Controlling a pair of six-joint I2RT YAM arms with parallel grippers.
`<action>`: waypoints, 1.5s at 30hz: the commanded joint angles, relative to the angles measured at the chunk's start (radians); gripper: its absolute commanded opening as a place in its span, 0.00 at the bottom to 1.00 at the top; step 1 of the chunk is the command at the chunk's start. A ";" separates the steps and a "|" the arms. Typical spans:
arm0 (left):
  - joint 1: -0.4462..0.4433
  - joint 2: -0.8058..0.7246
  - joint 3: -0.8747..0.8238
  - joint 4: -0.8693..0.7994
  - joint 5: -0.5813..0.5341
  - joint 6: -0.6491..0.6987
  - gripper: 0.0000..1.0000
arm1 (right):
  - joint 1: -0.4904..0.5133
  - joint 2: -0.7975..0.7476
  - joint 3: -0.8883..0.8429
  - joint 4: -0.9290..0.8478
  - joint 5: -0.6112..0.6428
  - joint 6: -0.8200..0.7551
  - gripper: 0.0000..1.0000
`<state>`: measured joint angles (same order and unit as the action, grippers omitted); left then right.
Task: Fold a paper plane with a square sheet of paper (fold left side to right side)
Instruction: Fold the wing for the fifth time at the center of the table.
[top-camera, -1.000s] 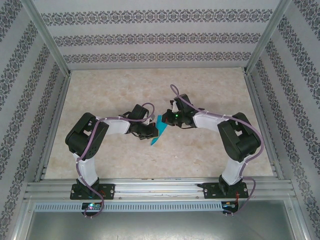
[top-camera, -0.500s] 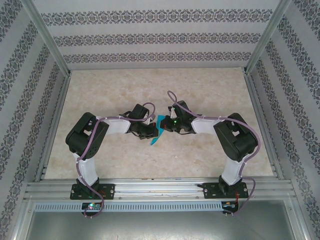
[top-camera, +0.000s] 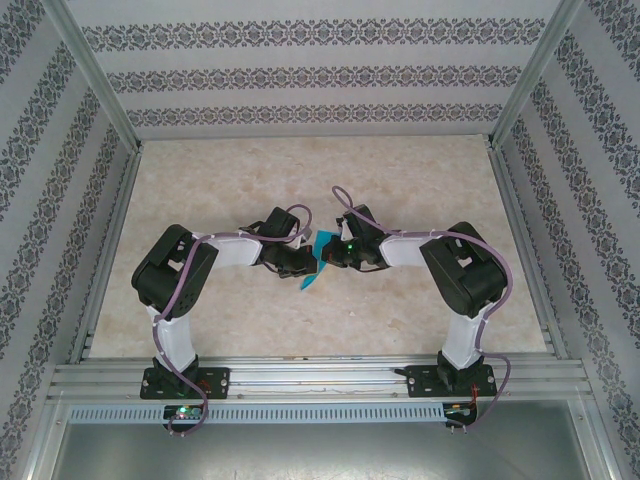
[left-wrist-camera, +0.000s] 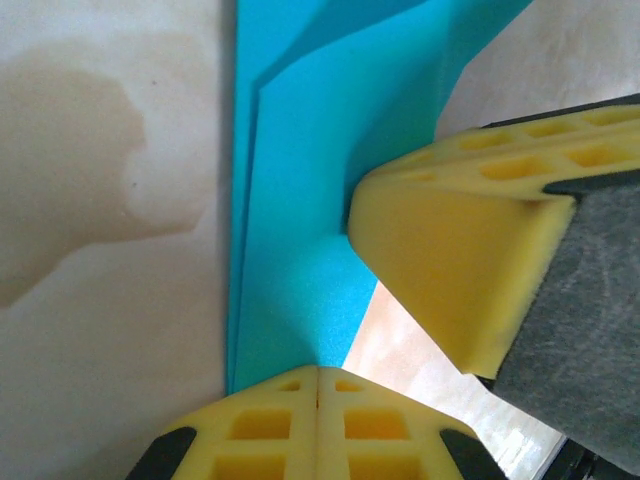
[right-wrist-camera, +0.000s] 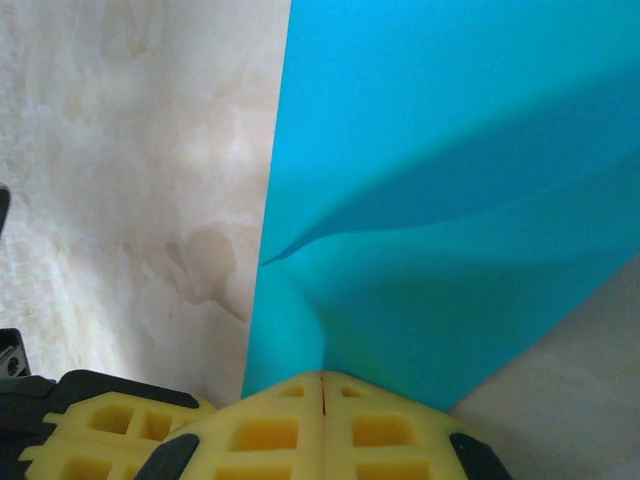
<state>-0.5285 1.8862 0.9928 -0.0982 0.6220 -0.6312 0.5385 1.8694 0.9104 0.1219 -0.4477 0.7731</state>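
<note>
Top: paper (top-camera: 317, 263) mid-surface (top-camera: 400, 180), just btwn L hand (top-camera: 303, 263) & R hand (top-camera: 333, 252); grip unclear here. L wrist: L hand clenched on paper's doubled edge, R hand touching sheet. R wrist: R hand clenched on paper, sheet bowed.

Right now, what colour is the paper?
The paper is plain teal-blue, clearest in the right wrist view.

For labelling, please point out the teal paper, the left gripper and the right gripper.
teal paper (left-wrist-camera: 300, 200), left wrist view, folded face
left gripper (left-wrist-camera: 318, 378), left wrist view, between its fingertips
right gripper (right-wrist-camera: 322, 385), right wrist view, between its fingertips
</note>
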 joint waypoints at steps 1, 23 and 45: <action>-0.002 0.049 -0.029 -0.165 -0.141 0.036 0.00 | -0.021 0.024 0.021 -0.074 0.049 -0.045 0.00; -0.003 0.068 -0.035 -0.175 -0.153 0.050 0.00 | -0.145 0.054 0.150 -0.236 0.160 -0.165 0.00; -0.003 0.058 -0.043 -0.161 -0.148 0.048 0.00 | -0.256 0.069 0.295 -0.342 0.157 -0.228 0.00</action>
<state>-0.5293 1.8862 0.9955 -0.1051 0.6155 -0.6083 0.2909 1.9533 1.1687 -0.1841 -0.3195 0.5716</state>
